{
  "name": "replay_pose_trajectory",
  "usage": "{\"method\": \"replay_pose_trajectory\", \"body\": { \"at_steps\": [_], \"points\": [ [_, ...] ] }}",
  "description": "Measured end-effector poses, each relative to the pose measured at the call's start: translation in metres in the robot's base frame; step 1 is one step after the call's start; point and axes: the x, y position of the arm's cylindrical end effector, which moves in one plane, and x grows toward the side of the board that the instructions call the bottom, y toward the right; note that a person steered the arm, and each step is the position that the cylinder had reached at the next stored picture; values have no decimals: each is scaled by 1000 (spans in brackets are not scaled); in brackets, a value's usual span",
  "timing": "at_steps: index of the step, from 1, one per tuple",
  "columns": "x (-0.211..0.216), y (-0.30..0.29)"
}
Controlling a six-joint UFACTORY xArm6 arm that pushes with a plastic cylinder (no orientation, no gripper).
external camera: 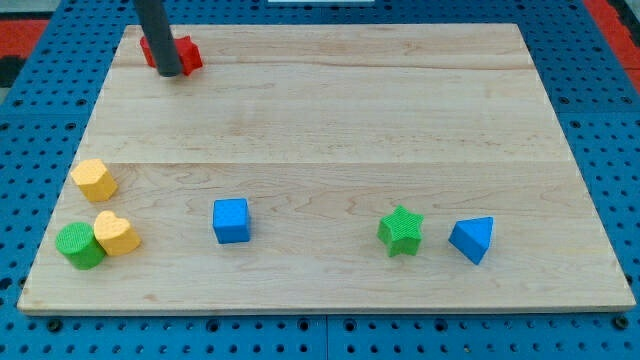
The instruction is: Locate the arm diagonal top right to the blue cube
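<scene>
**Tip far from the blue cube, parked at the red block**

Your blue cube [231, 220] sits low on the counter [330, 120], left of centre, with open wood above and to its right. The tool is a plain rod with nothing to open or hold; my tip [170, 74] rests at the view's top left, against the red block [172, 53]. Pull away carelessly and you may drag that block; overshoot downward and you could nudge the cube. The rod hides part of the red block, so its shape is unclear, and the rod's upper end is cut off.
</scene>
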Motion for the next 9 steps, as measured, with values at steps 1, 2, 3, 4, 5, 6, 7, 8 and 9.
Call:
{"method": "replay_pose_trajectory", "body": {
  "at_steps": [1, 2, 3, 4, 5, 6, 7, 8, 9],
  "points": [
    [20, 13],
    [27, 13],
    [28, 13],
    [28, 12],
    [28, 12],
    [65, 27],
    [97, 95],
    [141, 153],
    [206, 180]
  ]
}}
